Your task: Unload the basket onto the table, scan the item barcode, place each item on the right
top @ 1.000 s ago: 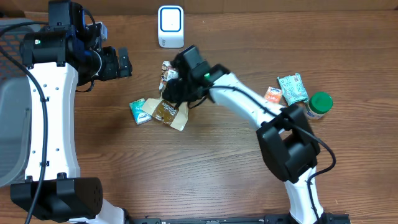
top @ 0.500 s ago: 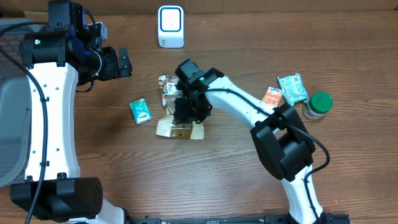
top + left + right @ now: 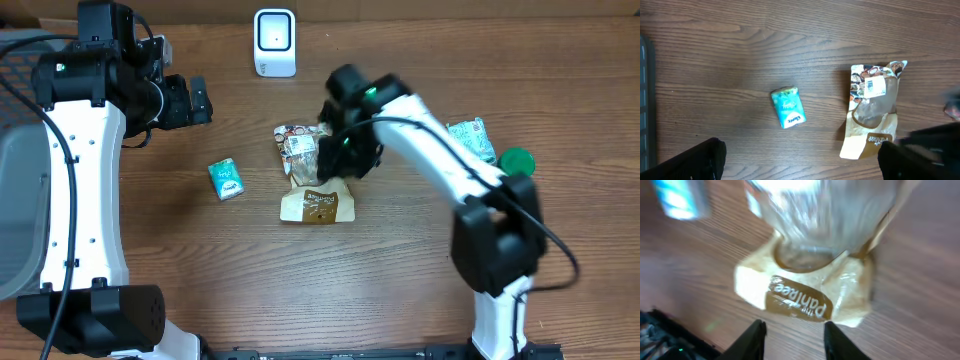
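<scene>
Right gripper [image 3: 795,330] part open, bare wood between its fingers, nothing held; bag [image 3: 316,190] lies just beyond the tips. Bag flat on table [image 3: 400,280], in front of scanner [image 3: 273,42], well apart from it, tissue pack [image 3: 227,178] nearby. Left gripper [image 3: 195,100] wide open, empty.

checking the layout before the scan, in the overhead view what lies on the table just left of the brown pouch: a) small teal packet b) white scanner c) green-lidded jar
a: the small teal packet lies by itself on the wood to the left of the brown pouch, while the scanner stands at the far edge.
</scene>
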`<state>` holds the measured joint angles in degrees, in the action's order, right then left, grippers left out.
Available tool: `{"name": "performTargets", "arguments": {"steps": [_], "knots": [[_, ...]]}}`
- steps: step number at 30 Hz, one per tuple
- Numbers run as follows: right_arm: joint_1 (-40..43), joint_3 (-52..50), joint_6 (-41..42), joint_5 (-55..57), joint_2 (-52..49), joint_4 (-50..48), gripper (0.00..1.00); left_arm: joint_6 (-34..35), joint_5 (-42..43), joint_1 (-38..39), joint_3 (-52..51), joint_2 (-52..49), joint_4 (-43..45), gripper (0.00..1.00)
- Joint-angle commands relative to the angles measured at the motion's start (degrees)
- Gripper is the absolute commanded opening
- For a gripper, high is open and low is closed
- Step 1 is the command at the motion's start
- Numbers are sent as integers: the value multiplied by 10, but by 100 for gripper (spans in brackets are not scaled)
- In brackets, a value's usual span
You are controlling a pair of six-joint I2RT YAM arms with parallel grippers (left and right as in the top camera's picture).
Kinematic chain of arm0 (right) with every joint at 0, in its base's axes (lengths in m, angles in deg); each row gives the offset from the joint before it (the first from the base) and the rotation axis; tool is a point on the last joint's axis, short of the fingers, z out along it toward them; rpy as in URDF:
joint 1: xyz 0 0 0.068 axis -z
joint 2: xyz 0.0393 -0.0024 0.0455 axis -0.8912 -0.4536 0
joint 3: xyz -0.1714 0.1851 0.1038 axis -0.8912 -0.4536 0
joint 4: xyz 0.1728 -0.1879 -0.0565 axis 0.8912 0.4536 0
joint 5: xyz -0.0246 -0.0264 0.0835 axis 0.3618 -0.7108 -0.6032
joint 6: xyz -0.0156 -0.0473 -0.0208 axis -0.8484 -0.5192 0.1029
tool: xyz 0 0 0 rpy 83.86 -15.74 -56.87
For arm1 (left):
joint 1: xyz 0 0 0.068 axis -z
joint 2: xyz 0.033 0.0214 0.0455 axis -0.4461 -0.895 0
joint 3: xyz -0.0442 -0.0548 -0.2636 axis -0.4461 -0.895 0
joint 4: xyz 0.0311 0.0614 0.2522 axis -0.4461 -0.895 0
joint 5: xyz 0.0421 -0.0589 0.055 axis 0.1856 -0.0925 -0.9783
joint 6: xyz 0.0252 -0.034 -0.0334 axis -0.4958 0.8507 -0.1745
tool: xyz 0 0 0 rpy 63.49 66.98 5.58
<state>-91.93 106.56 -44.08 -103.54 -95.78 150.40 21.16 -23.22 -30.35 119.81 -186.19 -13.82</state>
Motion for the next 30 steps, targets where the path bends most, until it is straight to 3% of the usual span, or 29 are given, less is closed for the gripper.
{"name": "performTargets", "arguments": {"steps": [1,12,17,21,30], "knots": [[43,29,-21,20,65,3,37,-5,6,2,12,5,2,99],[130,-25,-21,15,58,-14,45,-5,6,2,12,5,2,100],[133,-66,-21,12,43,-52,55,-5,6,2,12,5,2,100],[133,-93,-52,-43,20,-80,63,-5,6,2,12,5,2,100],[130,-101,-65,-147,-47,-111,66,-5,6,2,12,5,2,100]]}}
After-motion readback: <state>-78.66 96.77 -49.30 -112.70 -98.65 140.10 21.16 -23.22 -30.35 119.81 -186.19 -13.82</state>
